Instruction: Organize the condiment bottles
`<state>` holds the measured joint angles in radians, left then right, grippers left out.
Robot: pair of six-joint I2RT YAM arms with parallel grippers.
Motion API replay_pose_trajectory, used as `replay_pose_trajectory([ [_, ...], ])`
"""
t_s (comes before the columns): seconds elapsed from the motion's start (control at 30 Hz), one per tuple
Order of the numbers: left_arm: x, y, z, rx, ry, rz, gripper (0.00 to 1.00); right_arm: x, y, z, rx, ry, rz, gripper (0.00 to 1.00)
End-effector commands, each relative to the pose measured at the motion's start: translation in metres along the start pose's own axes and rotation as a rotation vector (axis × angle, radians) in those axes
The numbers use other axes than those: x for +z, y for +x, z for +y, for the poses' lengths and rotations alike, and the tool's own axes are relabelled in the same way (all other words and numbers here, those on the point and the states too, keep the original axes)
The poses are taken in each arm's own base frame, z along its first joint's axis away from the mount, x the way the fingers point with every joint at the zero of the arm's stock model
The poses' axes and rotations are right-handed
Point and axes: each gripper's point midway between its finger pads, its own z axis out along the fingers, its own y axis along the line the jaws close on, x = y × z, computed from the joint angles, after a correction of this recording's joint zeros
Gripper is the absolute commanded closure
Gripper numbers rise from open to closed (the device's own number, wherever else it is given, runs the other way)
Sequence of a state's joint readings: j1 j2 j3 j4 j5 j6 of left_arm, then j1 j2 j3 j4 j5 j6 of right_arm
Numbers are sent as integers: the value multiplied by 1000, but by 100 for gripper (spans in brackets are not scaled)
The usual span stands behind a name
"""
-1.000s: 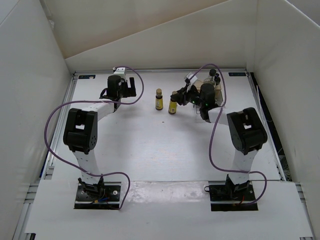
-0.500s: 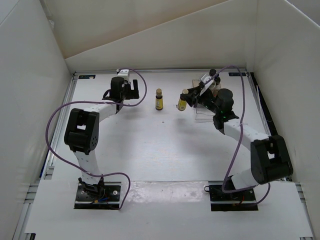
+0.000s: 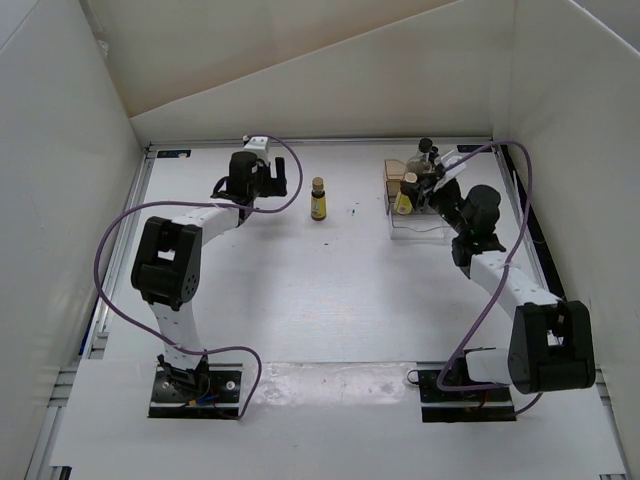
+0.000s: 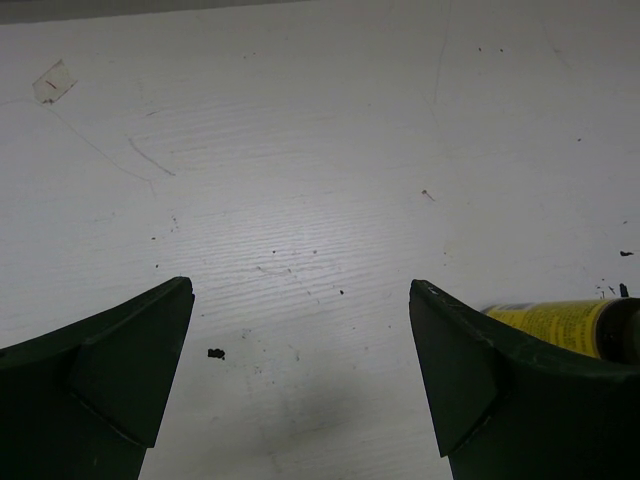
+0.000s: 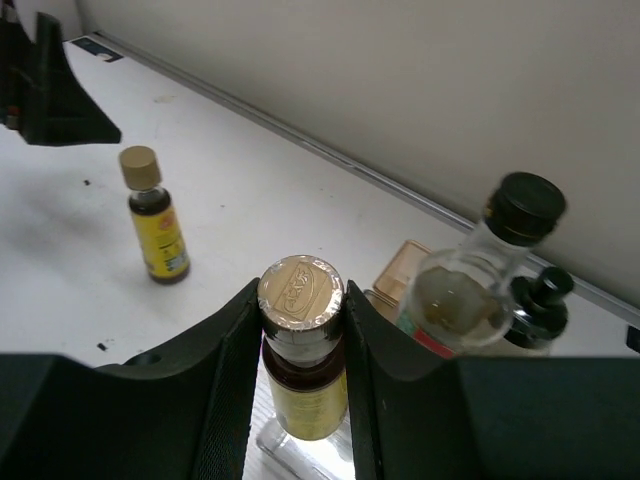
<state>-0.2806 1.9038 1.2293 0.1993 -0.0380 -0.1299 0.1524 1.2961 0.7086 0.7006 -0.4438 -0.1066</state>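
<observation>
My right gripper (image 3: 410,192) (image 5: 302,300) is shut on a small yellow-labelled bottle (image 3: 404,201) (image 5: 305,395) with a brown cap, holding it upright over the clear tray (image 3: 420,231) (image 5: 268,447). Whether the bottle rests on the tray I cannot tell. A taller clear bottle (image 3: 426,152) (image 5: 470,290) with a black cap and a short black-capped bottle (image 5: 541,300) stand at the tray's back. The second yellow-labelled bottle (image 3: 318,199) (image 5: 156,215) stands upright on the table. My left gripper (image 3: 277,178) (image 4: 300,300) is open and empty, just left of that bottle (image 4: 550,322).
A tan lid-like object (image 3: 394,169) (image 5: 402,268) sits at the tray's back left. White walls enclose the table on the back and both sides. Purple cables loop off both arms.
My right gripper has carried the yellow-labelled bottle from beside the other one rightward to the tray. My left gripper has moved right, closer to the standing bottle.
</observation>
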Motion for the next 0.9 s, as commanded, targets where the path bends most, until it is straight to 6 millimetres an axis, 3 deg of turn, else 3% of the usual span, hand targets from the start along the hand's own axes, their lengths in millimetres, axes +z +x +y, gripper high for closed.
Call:
replay_pose_trajectory([
  [0.0, -5, -33, -6, 11, 11, -65, 0, -2, -34, -28, -65, 66, -113, 100],
  [0.2, 0, -32, -5, 12, 10, -57, 0, -3, -24, -47, -82, 103, -89, 100],
  [0.5, 8, -31, -7, 20, 14, -46, 0, -4, 6, -69, -68, 138, -37, 100],
  [0.6, 11, -29, -8, 21, 16, -38, 0, -12, 19, -85, -55, 181, -15, 100],
  [0.87, 19, -21, -11, 27, 21, -17, 0, -17, 48, -95, 0, 217, 5, 100],
])
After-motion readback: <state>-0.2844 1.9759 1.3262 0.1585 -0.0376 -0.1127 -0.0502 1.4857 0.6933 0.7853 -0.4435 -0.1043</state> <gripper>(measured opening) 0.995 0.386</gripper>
